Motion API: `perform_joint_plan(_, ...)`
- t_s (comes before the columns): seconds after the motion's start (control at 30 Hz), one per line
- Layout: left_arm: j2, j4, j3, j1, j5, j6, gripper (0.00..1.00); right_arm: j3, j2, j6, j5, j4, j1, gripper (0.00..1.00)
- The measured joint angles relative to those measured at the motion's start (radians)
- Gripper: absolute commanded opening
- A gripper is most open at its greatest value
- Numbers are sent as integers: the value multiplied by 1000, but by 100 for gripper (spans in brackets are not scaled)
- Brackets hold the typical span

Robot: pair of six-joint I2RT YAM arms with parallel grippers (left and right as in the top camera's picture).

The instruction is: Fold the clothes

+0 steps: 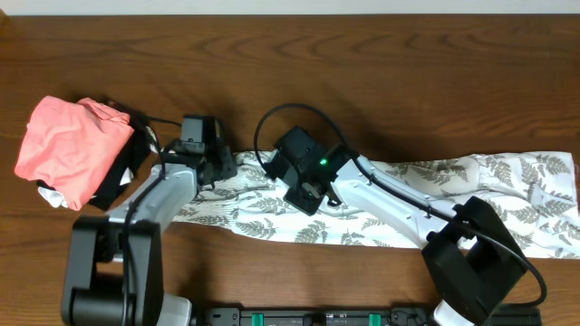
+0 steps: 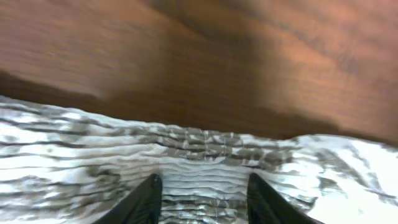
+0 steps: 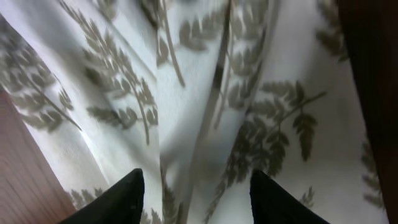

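1. Found the clothes (image 1: 507, 186) stretched out as one long, rumpled band across the near half of the worktop (image 1: 362, 72), from left of centre to the right edge of the overhead view; gathered, ribbed end lying at the left; no part seen doubled over.
2. Judged the step in hand as the very start of the fold: getting a hold on the left end; most of the task left to do.
3. Next move, by guess only: calls for closing both jaws on the cloth, lifting, then carrying that end rightward over the rest; thin fabric, so likely to slip or bunch unless both holds rise level.
4. Read the left gripper (image 2: 202, 202) as jaws apart, nothing clamped; tips low over the ribbed section, just inside the cloth's far edge; cannot tell whether touching.
5. Read the right gripper (image 3: 196, 199) as jaws apart too, nothing clamped; poised over creased fern print, bare wood showing at one corner of its view.
6. Pose: left arm reaching up from the near-left base, wrist over the garment's left end; right arm slung diagonally from the near-right base, lying across the cloth, wrist just beside the left one, not touching.
7. Farther out: salmon-pink garment (image 1: 72, 145) bundled at far left on a black cloth (image 1: 122, 181), off the fern print.
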Motion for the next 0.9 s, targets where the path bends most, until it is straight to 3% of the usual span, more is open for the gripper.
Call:
perform_joint_plan(0.1,-75,-3,0,2,-3,0,61,0,0,11,-18,45,0,51)
perform_joint_plan(0.23,-204,-13,0,2,-3,-2,62,0,0,22,-26,101,0,44)
perform_joint_plan(0.37,-289,-38,0,6,-33,-2,63,0,0,27,-31,151,8,45)
perform_joint_plan(0.57,-320,-80,0,68,-132,-11,68,0,0,27,-50,177,28,46)
perform_joint_plan(0.9,-320,-102,0,267,-168,-71,72,0,19,27,-63,288,58,45)
